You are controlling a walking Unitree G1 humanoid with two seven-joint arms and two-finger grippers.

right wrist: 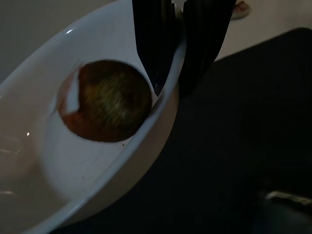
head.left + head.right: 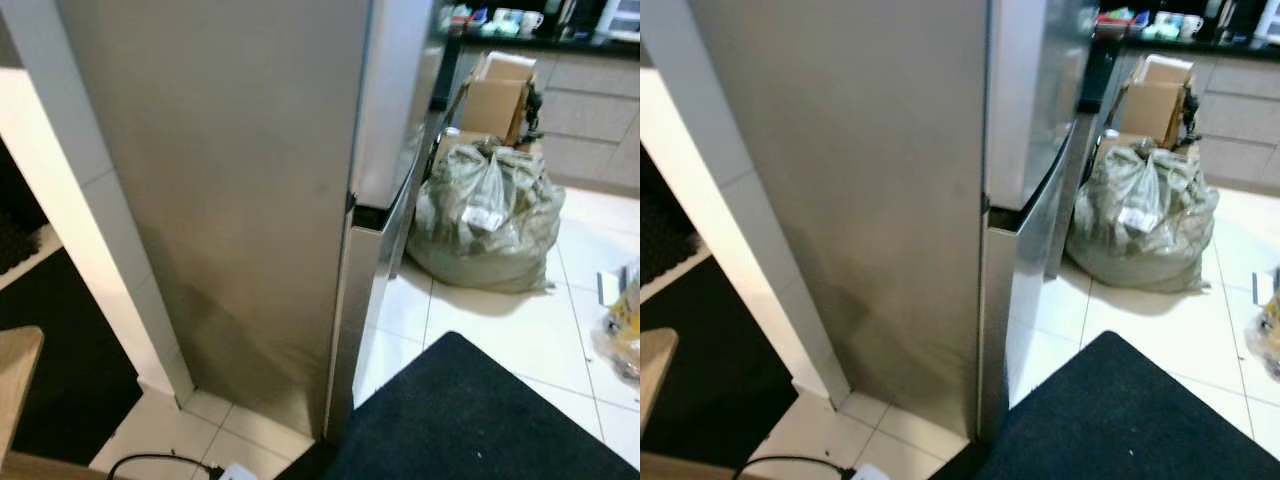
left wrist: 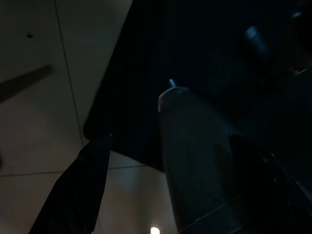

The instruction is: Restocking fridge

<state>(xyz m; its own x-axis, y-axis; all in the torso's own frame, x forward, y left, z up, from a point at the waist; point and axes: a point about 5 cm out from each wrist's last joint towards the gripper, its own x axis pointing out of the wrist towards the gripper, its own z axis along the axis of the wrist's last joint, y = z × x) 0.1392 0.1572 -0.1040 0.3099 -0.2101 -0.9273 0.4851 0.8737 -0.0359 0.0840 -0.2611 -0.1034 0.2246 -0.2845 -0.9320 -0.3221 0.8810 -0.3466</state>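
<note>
From my head cameras I face the brushed-steel side panel and front corner of the fridge; its doors are closed, the seam between upper and lower door showing at the corner, so the door faces lie ahead and to my right, angled away from me. A dark floor mat lies on the white tiles before those doors, and beyond it a full grey-green plastic bag sits close to the fridge front with cardboard boxes behind it. To my left a white wall edge stands just beside the fridge side, leaving no passage there; open floor lies to my right, across the mat. A black cable runs on the tiles near my feet. In my left wrist view, very dark, my left gripper hangs over the mat's edge and the tiles; a dark grey rounded body sits between its fingers, apparently a bottle, though I cannot confirm a firm hold. In my right wrist view, my right gripper is clamped on the rim of a white bowl, one finger inside and one outside, the bowl tilted, holding a reddish-brown round fruit against its wall. I judge the doors must be reached by stepping right, and neither hand is free for a handle.
</note>
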